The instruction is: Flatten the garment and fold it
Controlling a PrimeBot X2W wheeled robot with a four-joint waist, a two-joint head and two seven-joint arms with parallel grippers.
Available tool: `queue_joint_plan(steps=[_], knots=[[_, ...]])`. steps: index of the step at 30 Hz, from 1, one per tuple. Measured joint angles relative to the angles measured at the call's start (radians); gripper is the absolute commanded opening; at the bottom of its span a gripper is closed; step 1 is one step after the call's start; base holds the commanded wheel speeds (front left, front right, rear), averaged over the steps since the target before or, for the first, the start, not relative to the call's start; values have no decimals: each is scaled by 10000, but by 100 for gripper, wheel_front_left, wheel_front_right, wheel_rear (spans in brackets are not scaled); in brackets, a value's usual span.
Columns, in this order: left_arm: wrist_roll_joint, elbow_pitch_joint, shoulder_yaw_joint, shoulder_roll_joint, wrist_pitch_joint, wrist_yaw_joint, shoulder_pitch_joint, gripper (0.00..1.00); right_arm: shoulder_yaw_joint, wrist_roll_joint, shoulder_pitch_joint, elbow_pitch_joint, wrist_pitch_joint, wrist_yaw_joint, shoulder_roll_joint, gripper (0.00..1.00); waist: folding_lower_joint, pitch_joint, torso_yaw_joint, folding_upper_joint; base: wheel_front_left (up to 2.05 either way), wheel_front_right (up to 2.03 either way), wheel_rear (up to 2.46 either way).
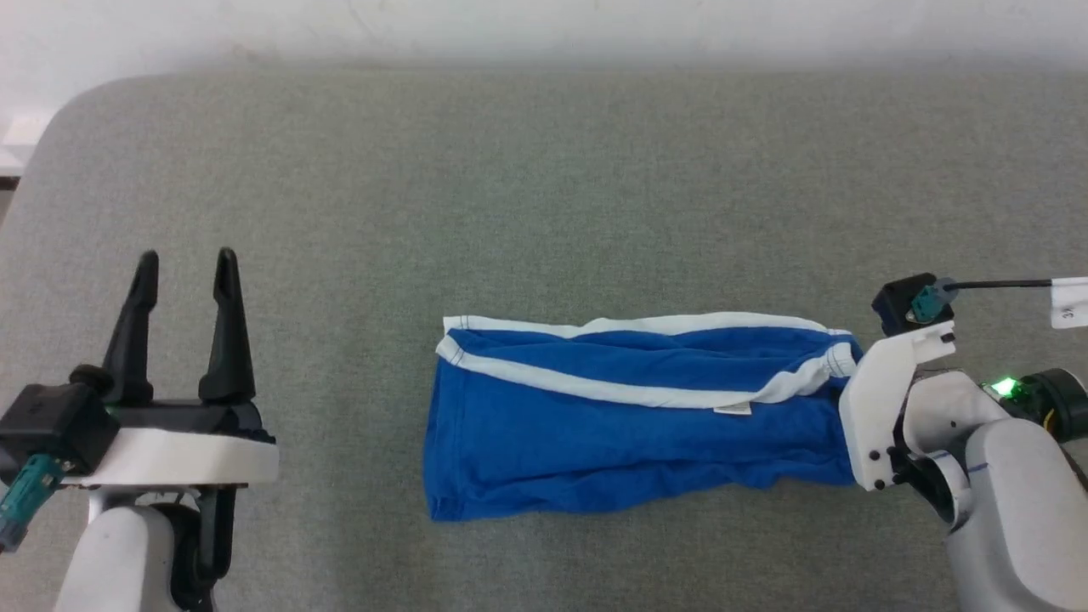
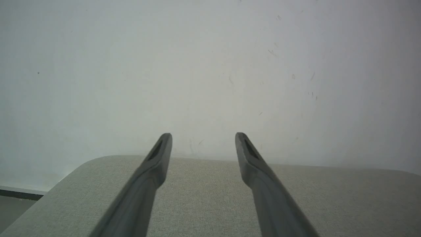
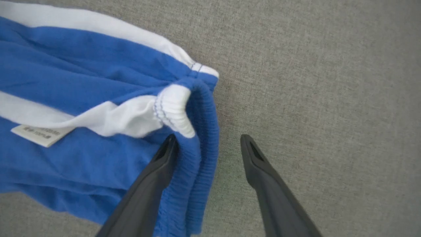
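At the near left corner of the grey cloth-covered worktop (image 1: pixel 544 187), the left pincer (image 1: pixel 187 255) hovers with its two long dark fingers spread wide and pointing away from the robot. It grips nothing and sits well apart from the cloth, which looks like a parked pose that leaves the middle free.

At the near right, the right pincer (image 3: pixel 208 136) is also spread and empty. It points down at the ribbed blue waistband (image 3: pixel 207 125), with one finger over the fabric and the other over bare worktop. Whether that finger touches the cloth cannot be told. Straddling the edge like this suits either releasing that end or pinching it again.

Between the arms, near the middle of the worktop, lie the bright royal-blue soft fabric shorts (image 1: pixel 629 442). They are doubled lengthwise into a long band, with the waistband at the robot's right and the hems at its left. A broad white stripe (image 1: pixel 595 387) runs along the band, and a small white label (image 1: pixel 733 409) shows by the fold. The lower half carries shallow wrinkles, so the flattening seems incomplete and a crosswise fold probably remains.

Beyond is bare worktop, then a pale wall (image 2: pixel 210 65).
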Motion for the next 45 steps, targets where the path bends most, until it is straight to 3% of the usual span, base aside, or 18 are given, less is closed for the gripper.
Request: queue_joint_plan(steps=[10,11,12,13,20,26,31,38,45], knots=[[1041,-380,1147,-1312,-2,-911,33,100,-2,-153,-734,1386,-230,-12,318,100,-1,538,230,0,0,0,0],[1091,-336,1214,-1379,0,-968,34,100,-23,-136,-807,1473,-226,-12,320,44,-1,563,248,0,0,0,0],[1122,-307,1283,-1423,0,-1039,34,100,-46,-111,-868,1519,-228,-12,330,16,-1,581,258,0,0,0,0],[1162,-278,1338,-1448,0,-1055,34,100,-54,-67,-898,1555,-228,-12,334,0,-1,588,259,0,0,0,0],[1499,-226,1521,-1641,0,-1214,32,100,-265,470,-905,1603,-226,12,265,0,0,442,182,0,0,0,0],[1586,-173,1593,-1685,0,-1220,33,100,-1419,98,-705,1609,161,2,-744,0,1,283,61,0,0,0,0],[1630,-113,1567,-1710,0,-1227,39,100,-1896,-458,-555,1580,458,2,-1083,0,1,157,-29,0,0,0,0],[1628,-50,1342,-1768,0,-1229,247,100,-863,-487,-242,-50,1795,-2,-963,0,0,-208,-101,0,0,0,0],[1630,40,1206,-1856,0,-1231,500,100,734,930,143,-2336,3371,-2,-1051,0,-2,-615,-119,0,0,0,0]])
